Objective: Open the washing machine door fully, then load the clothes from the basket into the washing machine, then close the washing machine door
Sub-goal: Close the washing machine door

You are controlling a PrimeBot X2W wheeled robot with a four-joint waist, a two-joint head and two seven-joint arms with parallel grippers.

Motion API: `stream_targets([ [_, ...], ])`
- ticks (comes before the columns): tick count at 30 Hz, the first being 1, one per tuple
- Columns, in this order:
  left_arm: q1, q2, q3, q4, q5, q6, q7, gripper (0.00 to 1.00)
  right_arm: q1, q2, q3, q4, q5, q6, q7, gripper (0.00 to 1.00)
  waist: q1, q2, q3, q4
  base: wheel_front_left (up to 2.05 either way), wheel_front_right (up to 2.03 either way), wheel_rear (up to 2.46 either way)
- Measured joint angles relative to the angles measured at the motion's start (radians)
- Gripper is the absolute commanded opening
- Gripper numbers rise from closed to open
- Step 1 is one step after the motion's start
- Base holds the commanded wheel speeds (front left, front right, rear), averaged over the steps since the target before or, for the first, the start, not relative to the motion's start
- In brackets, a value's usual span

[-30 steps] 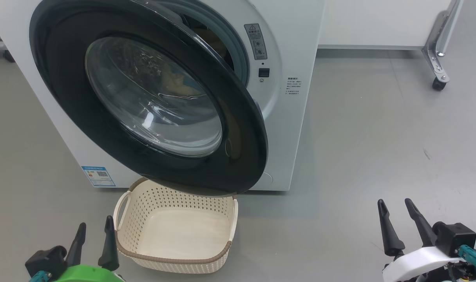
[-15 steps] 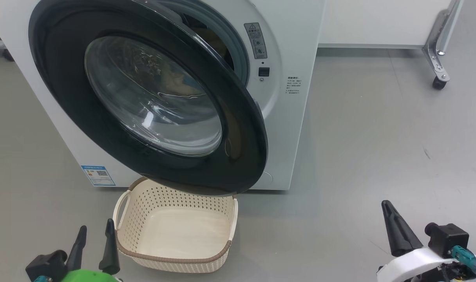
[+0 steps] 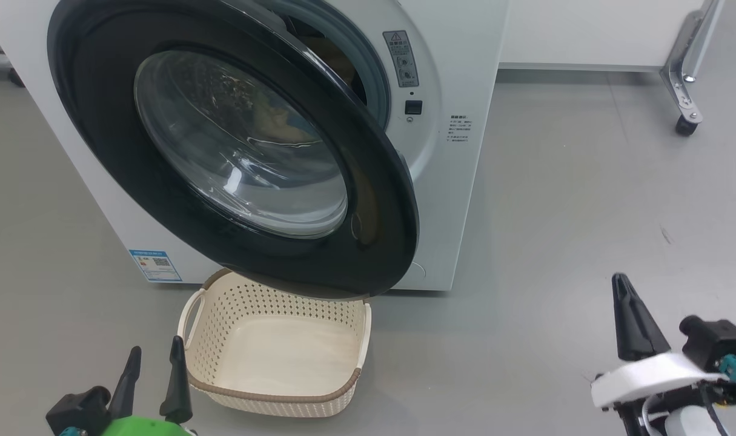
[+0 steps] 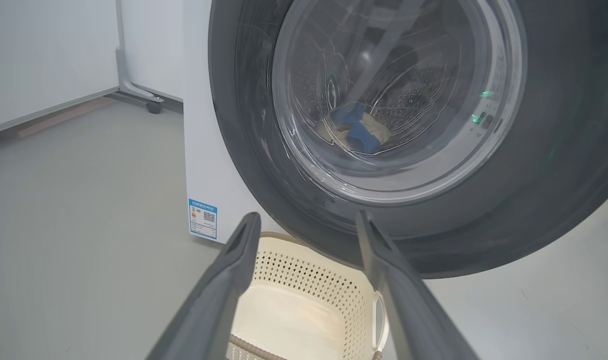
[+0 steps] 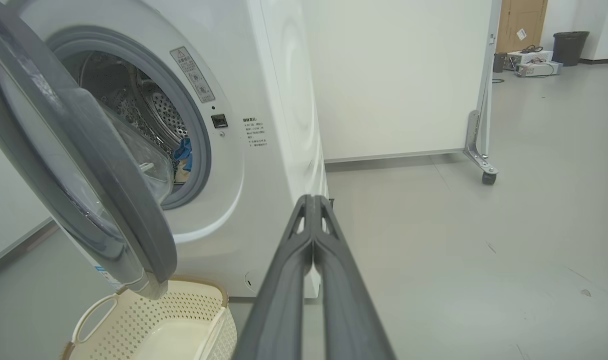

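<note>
showing door (image 3: 240, 145) ajar over empty basket (image 3: 271, 396) | clothes (image 4: 356, 131) in drum | left hand (image 3: 156, 346) open, right hand (image 3: 620, 281) closed, empty | risk: push may slip off glossy door

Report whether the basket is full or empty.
Empty: the basket shows a bare cream floor; the clothes lie inside the drum.

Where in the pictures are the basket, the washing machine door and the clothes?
basket (image 3: 289, 357), head view, its bare inner floor.
washing machine door (image 3: 240, 145), head view, its glass window.
clothes (image 5: 183, 155), right wrist view, a blue patch of the fabric.
</note>
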Motion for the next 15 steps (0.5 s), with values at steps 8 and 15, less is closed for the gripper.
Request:
stream_targets([
  [8,0.005,-0.014,0.008,-0.004,0.01,-0.006,0.0,1.0,-0.155,0.017,0.016,-0.152,0.02,0.0,0.0,0.0,0.0,0.0,0.009,0.013,0.0,0.0,0.0],
  [15,0.004,-0.03,-0.001,-0.01,0.019,-0.014,0.0,1.0,-0.274,0.037,0.076,-0.27,0.021,0.0,0.0,0.0,0.0,0.0,0.028,0.033,0.0,0.0,0.0],
])
